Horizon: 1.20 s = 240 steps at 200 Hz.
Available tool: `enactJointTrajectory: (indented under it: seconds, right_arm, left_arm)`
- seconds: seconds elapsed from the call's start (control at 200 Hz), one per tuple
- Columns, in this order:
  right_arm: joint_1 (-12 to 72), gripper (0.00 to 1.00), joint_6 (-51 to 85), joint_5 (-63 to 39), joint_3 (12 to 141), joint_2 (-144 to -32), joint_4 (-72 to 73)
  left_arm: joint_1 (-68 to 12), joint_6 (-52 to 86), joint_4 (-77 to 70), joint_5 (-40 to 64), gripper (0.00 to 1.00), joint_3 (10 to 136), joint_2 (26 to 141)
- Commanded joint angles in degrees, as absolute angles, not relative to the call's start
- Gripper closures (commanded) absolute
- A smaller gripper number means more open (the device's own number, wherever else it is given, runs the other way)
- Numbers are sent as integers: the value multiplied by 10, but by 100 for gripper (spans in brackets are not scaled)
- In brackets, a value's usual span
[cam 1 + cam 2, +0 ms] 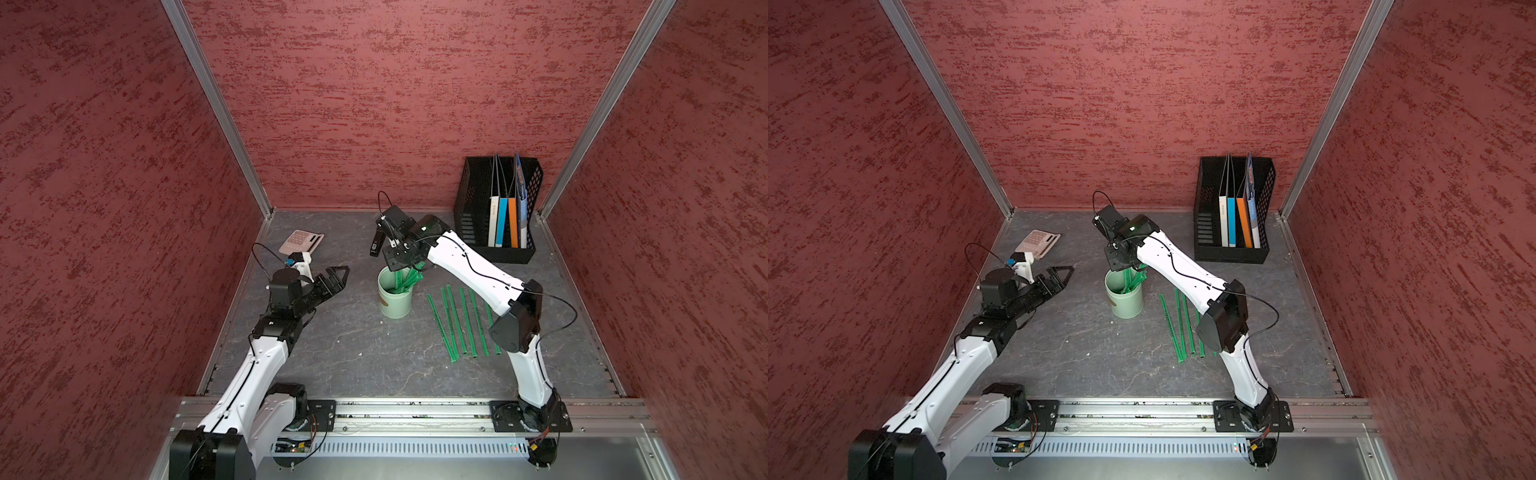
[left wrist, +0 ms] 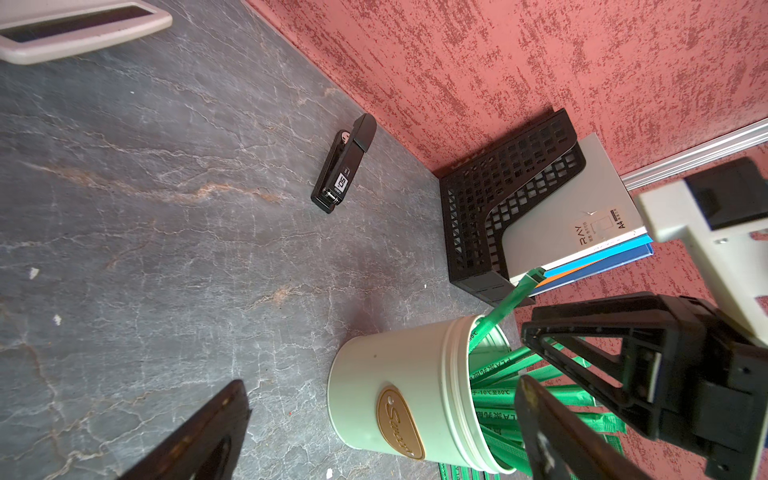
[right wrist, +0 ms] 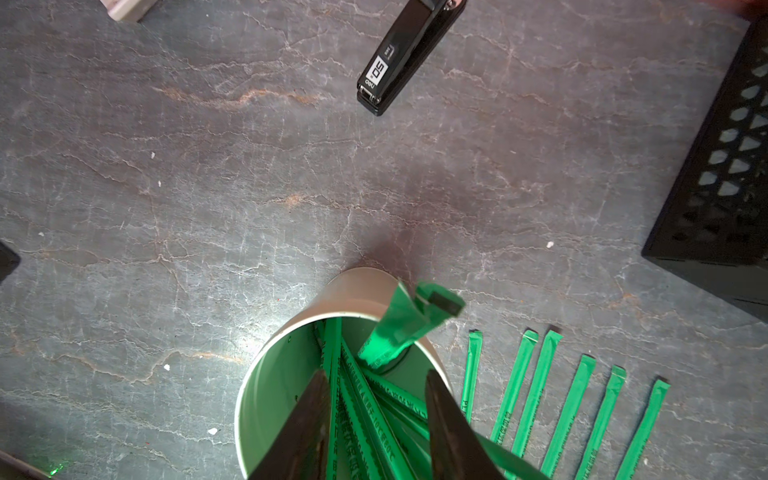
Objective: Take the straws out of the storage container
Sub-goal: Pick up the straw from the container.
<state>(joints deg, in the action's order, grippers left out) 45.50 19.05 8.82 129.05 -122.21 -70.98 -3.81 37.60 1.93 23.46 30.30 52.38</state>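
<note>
Storage container (image 2: 361, 395): smooth, matt pale plastic, embossed brassy badge (image 2: 400, 422). Straws (image 3: 568, 407) beside it: glossy green printed wrappers. Table (image 3: 208, 187) under it: matt, veined grey stone look.

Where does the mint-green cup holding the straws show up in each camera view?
In a top view: the storage container stands mid-table, left of the laid-out straws.
In a top view: same spot.
Left wrist: side-on, gold badge toward the camera.
Right wrist: seen from above, into its mouth.
Shared landmark: black file rack.
</note>
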Motion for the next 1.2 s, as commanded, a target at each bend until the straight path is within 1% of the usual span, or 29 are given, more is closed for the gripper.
enactJointTrajectory:
  seconds: [0.0, 0.496, 0.796, 1.197]
  right_arm:
    - [449, 65, 189, 69, 1309, -1234, -702]
    - [439, 65, 187, 45, 1317, -1249, -692]
    - [437, 65, 186, 35, 1347, -1270, -705]
    - [436, 66, 185, 21, 1347, -1267, -700]
  left_arm:
    - [-35, 361, 25, 229, 0, 298, 514]
    - [-33, 359, 27, 229, 0, 299, 517]
    - [-30, 357, 30, 229, 0, 298, 515]
    - [-28, 357, 29, 229, 0, 296, 514]
